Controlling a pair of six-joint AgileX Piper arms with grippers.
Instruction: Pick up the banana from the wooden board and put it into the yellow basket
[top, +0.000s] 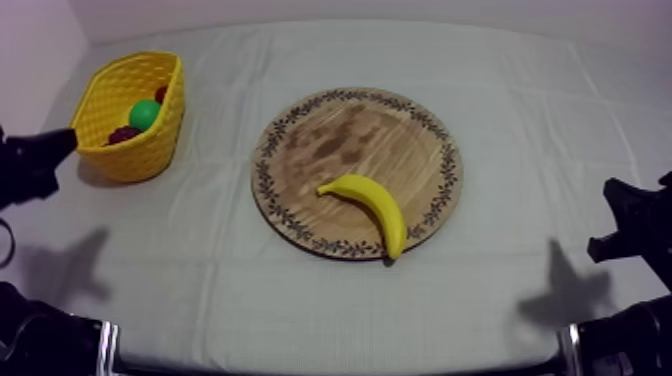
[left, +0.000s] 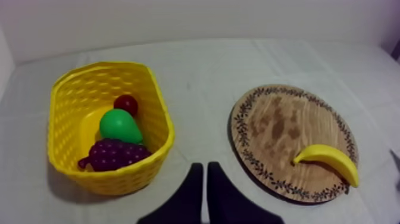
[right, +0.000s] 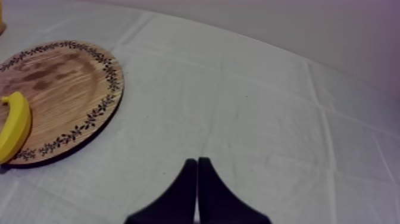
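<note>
On wooden board (top: 340, 135), centre frame: banana (top: 365, 205) untouched | left end effector (left: 205, 168), right end effector (right: 197, 161) together, empty | step: approach, open first

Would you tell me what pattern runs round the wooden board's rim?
The wooden board has a dark leafy vine border; clearest in the top view.

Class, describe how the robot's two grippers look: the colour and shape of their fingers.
Both grippers are alike. The left gripper has two black, smooth fingers that taper to narrow tips; the right gripper has the same. No markings show.
</note>
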